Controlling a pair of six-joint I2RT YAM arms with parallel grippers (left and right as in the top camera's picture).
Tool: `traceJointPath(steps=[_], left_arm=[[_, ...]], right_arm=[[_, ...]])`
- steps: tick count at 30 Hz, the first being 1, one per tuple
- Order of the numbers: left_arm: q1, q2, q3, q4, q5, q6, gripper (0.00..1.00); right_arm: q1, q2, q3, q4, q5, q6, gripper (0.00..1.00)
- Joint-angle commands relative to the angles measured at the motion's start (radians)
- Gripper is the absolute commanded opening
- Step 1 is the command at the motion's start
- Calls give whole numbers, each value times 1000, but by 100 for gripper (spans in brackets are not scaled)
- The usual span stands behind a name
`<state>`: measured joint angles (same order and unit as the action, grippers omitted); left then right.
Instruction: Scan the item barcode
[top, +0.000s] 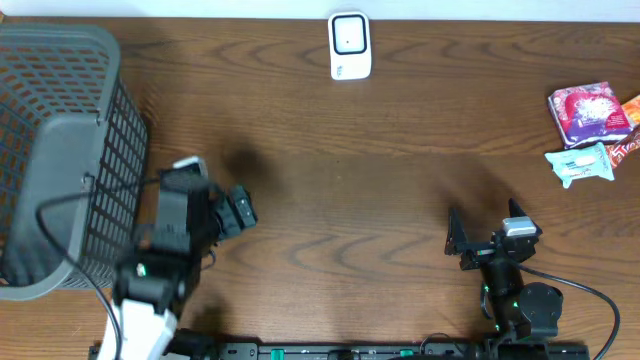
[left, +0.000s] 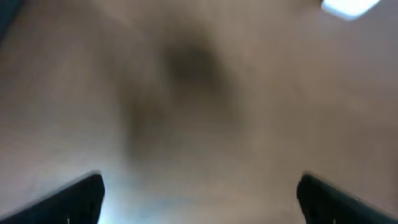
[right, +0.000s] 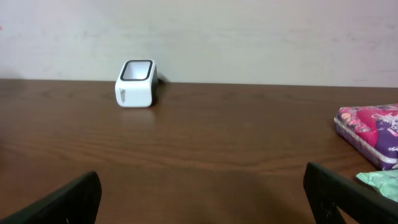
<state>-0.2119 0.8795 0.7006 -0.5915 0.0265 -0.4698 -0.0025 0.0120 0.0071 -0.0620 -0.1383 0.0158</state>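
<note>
My right tool (right: 204, 202) and left tool (left: 199, 200) stand open, empty. The flat pink-and-purple packet (right: 372, 132) lies ahead-right of the right one; the white boxy scanner (right: 137, 83), ahead-left.

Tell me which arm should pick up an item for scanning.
Right. The open right gripper sits nearer the purple patterned packet and pale teal packet, both on its side; the left gripper is beside the grey mesh basket, far across.
</note>
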Motion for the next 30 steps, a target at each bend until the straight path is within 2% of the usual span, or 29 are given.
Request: traceJointPath(steps=[1, 6, 10, 22, 28, 30], left_arm=[[4, -159, -205, 200, -1, 29, 98], [4, -378, -421, 494, -2, 106, 98], [4, -515, -515, 603, -3, 173, 98], [32, -779, -635, 642, -46, 215, 98], [86, -868, -698, 707, -6, 216, 98], [99, -878, -697, 726, 31, 267, 98]], right_arm=[[-3, -6, -2, -3, -2, 13, 99], [-3, -6, -2, -3, -2, 13, 99], [-3, -6, -2, -3, -2, 13, 99], [-3, -6, -2, -3, -2, 13, 99], [-3, -6, -2, -3, -2, 13, 99], [-3, -6, -2, -3, -2, 13, 99]])
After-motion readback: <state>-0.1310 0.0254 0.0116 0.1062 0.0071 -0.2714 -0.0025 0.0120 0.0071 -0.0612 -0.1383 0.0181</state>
